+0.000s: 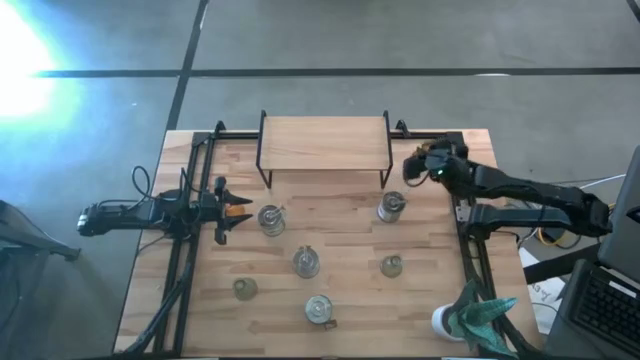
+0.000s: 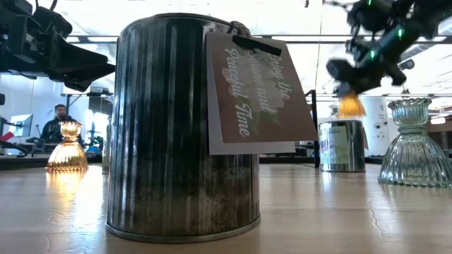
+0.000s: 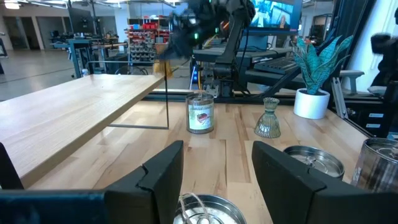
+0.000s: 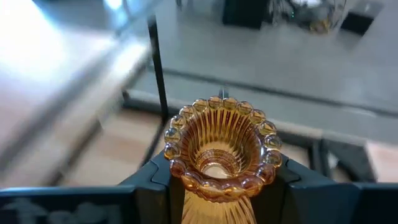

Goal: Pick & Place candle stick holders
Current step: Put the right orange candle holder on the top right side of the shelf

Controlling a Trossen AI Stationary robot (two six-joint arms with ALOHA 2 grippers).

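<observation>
Nearest, low on the table: ribbed silvery jar (image 2: 182,127) with a card tag (image 2: 258,92), standing upright at the front edge. Behind it, a second jar (image 1: 306,262), pale green holders (image 1: 245,289) and (image 1: 391,265). Farther: left gripper (image 1: 228,210), fingers spread and empty, just beside a jar (image 1: 271,218); an amber holder (image 2: 67,148) rests on the wood. Farthest: right gripper (image 1: 415,168), raised beside the wooden shelf (image 1: 323,143), fingers clamped on an amber-orange candle stick holder (image 4: 217,152); labelled jar (image 1: 391,207) stands below.
</observation>
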